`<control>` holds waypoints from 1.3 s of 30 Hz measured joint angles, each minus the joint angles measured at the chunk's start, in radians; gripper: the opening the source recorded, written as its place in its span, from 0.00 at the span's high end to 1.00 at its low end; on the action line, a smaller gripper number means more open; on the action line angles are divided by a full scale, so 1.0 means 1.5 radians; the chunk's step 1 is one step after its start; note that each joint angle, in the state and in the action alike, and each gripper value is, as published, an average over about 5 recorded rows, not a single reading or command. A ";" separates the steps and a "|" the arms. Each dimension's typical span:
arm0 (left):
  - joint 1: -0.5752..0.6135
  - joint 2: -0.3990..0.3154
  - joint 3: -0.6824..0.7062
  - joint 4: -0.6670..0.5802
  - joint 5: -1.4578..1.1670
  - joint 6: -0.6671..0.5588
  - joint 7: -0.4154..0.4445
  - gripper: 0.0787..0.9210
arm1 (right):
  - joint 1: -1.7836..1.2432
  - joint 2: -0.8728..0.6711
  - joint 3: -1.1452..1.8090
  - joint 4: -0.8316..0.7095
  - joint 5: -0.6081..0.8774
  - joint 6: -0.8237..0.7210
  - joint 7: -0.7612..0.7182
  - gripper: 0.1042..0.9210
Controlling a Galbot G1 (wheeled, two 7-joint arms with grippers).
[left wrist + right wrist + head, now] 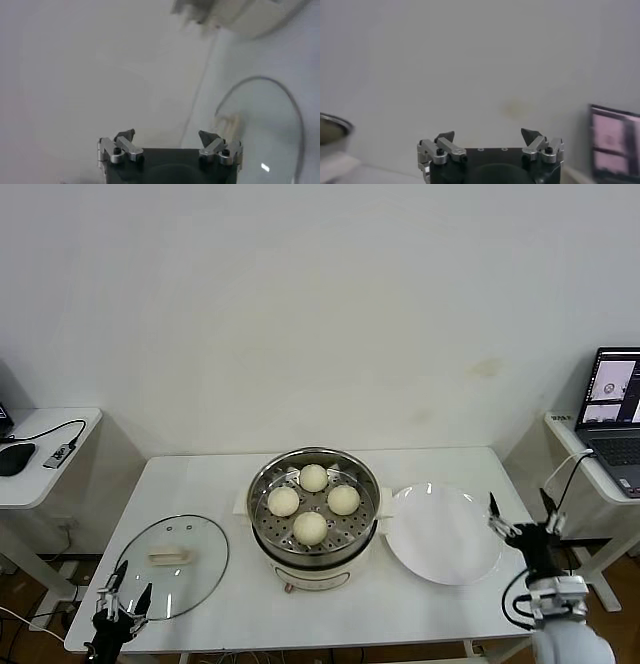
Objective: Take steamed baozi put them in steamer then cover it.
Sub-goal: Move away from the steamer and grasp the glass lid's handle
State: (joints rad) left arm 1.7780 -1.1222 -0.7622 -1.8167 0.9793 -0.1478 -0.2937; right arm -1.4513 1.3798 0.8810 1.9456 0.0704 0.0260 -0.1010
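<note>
Several cream-white baozi (313,477) sit on the perforated tray inside the shiny steamer (266,529) at the table's middle. The glass cover (199,572) with its cream bar handle (168,557) lies flat on the table to the steamer's left; it also shows in the left wrist view as the cover (272,125). My left gripper (124,587) is open at the cover's near edge, by the table's front left corner, holding nothing. My right gripper (520,510) is open at the table's right edge, beside the plate, and empty. In the wrist views the left gripper (167,135) and right gripper (488,133) show spread jaws.
A flat white plate (443,534) lies just right of the steamer. A side table with a laptop (612,416) stands at the right, and another with a mouse (14,457) and cable at the left. A white wall is behind the table.
</note>
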 measured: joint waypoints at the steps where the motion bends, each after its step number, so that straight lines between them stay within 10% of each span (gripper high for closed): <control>1: -0.008 0.005 0.003 0.009 0.012 -0.001 0.001 0.12 | -0.004 0.004 0.006 -0.001 -0.004 0.002 0.002 0.12; 39: -0.271 0.074 0.112 0.240 0.145 -0.015 0.018 0.12 | -0.066 0.046 0.060 -0.043 -0.113 0.048 0.003 0.12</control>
State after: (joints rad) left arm 1.3720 -1.0106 -0.5943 -1.4564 1.1969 -0.1700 -0.2665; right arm -1.5497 1.4490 0.9713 1.8809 -0.0998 0.0978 -0.0969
